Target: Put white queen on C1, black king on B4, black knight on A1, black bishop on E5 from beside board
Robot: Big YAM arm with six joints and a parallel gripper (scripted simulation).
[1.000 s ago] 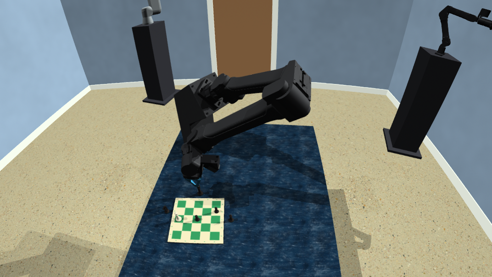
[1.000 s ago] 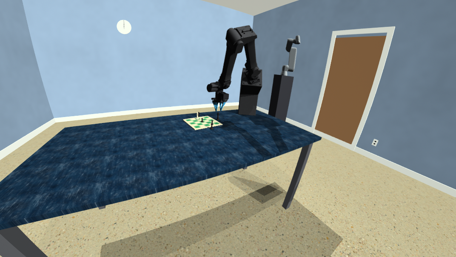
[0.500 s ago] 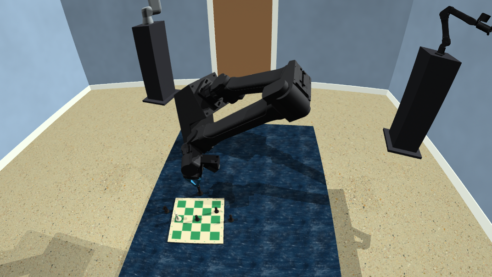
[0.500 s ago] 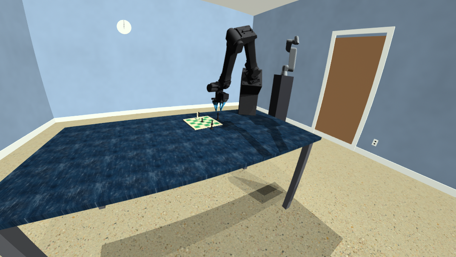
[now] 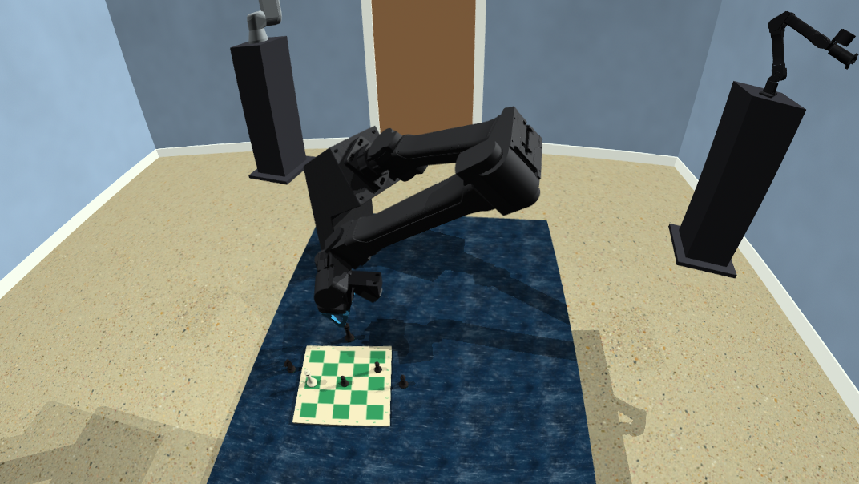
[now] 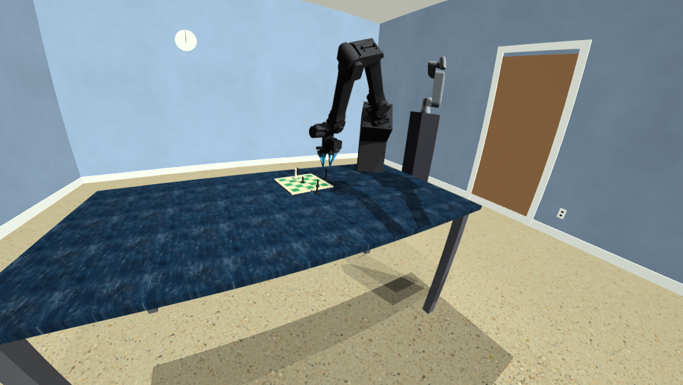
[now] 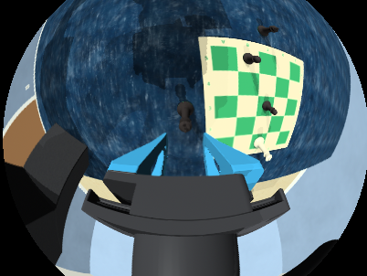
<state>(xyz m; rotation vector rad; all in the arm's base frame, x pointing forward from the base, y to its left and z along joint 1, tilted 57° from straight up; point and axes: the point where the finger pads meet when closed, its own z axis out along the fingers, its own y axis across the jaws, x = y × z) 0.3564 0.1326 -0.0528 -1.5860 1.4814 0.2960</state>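
The small green and cream board (image 5: 359, 398) (image 6: 293, 188) (image 7: 228, 85) lies on the blue table (image 5: 481, 360) (image 6: 191, 229). A white piece (image 5: 310, 380) (image 6: 295, 170) (image 7: 261, 144) stands on the board near its left edge. Two black pieces (image 5: 343, 380) (image 5: 377, 366) (image 7: 268, 108) (image 7: 252, 58) also stand on the board. One black piece (image 5: 288, 365) stands off the board's left side and one (image 5: 402, 380) (image 7: 265, 30) off its right side. Another black piece (image 5: 347, 333) (image 6: 326, 173) (image 7: 183, 114) stands upright on the table just behind the board. My gripper (image 5: 337, 318) (image 6: 329, 160) (image 7: 183, 139) hangs right above it, partly open, with its blue fingertips clear of the piece.
Two tall black pedestals (image 5: 273, 102) (image 5: 735, 174) with small arms stand on the floor beyond the table. A brown door (image 5: 423, 60) is in the far wall. My arm's base (image 6: 373, 143) stands at the table's far end.
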